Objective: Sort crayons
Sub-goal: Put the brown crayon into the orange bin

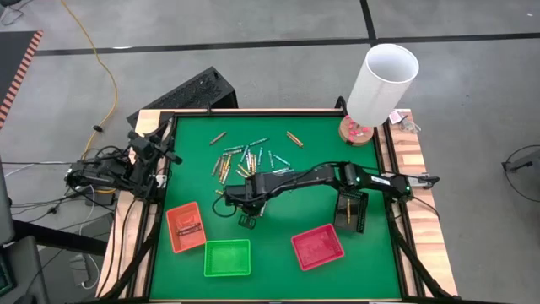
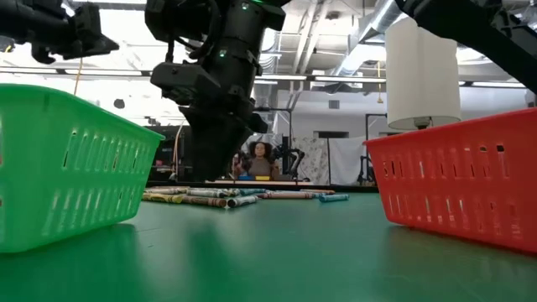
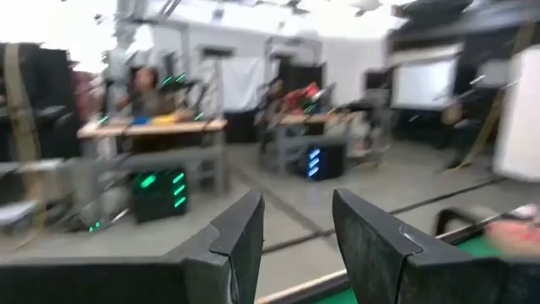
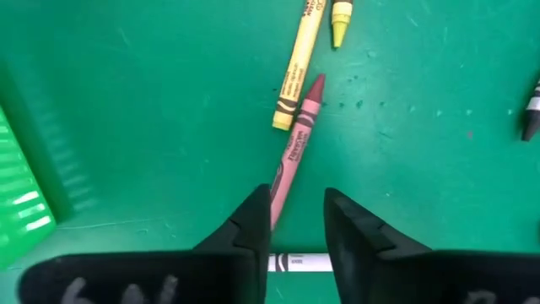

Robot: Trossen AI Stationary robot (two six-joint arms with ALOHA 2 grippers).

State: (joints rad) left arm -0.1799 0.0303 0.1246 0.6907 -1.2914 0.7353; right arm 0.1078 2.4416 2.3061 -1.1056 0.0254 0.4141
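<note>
Several crayons (image 1: 245, 159) lie loose on the green mat at mid-table, and they also show as a low row (image 2: 226, 198) in the low view. My right gripper (image 4: 297, 224) hangs open, pointing down, over the mat on the near side of the pile (image 1: 246, 211). Below it a reddish-brown crayon (image 4: 297, 139) lies flat, its near end hidden behind one finger. A yellow crayon (image 4: 299, 67) lies beside that one. A white-wrapped crayon (image 4: 299, 263) shows between the fingers at the bottom of the right wrist view. My left gripper (image 3: 295, 228) waits open at the table's left edge (image 1: 148, 156), pointing into the room.
Along the near side stand an orange tray (image 1: 186, 226) with crayons in it, a green tray (image 1: 228, 257) and a red tray (image 1: 318, 247). A black tray (image 1: 350, 211) sits under my right arm. A tall white cylinder (image 1: 384, 80) stands at the far right corner.
</note>
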